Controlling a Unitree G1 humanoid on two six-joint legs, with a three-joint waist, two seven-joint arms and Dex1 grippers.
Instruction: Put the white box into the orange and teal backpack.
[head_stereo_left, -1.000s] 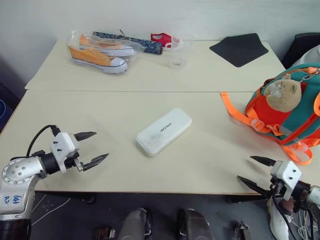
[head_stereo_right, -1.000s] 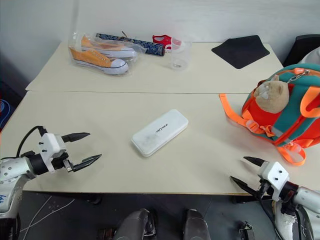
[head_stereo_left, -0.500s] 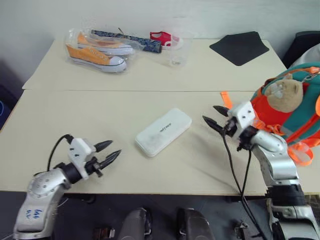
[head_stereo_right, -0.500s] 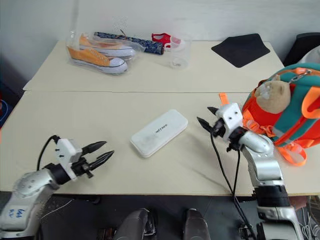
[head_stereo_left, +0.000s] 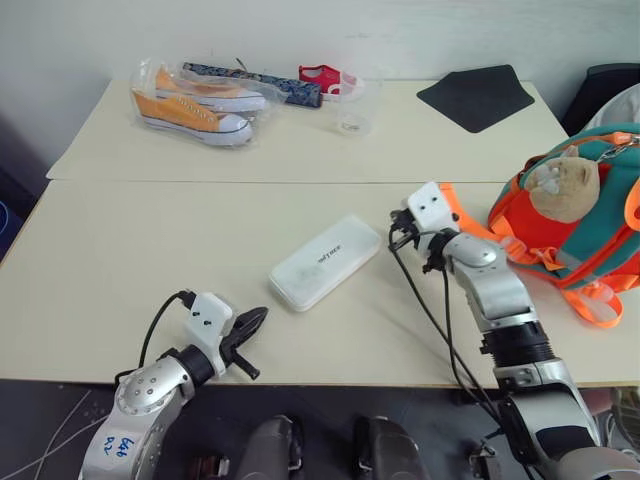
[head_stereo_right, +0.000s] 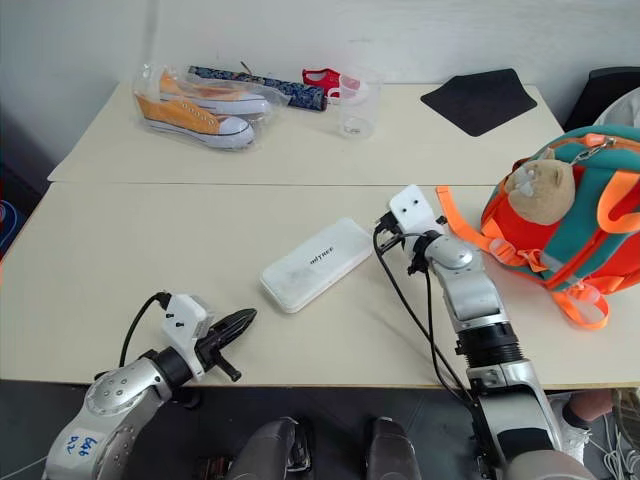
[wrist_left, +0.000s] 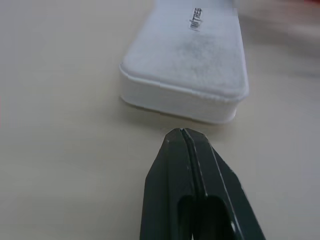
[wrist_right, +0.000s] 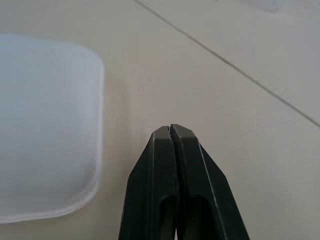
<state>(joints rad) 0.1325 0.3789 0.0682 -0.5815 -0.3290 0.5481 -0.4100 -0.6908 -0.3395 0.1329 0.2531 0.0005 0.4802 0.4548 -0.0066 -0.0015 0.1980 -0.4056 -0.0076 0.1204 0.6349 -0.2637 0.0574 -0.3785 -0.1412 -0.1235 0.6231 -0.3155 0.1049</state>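
I see both tools clenched on nothing, left tool and right tool flanking the white box on the tabletop.

Lighting is bright, even and diffuse across the worktop. Shadows are soft and short: a faint one lies under the white box and under the backpack at the right edge. The clear wrap on the sneakers near the far left corner shows mild glare. In the wrist views, the far end of the box is blurred.
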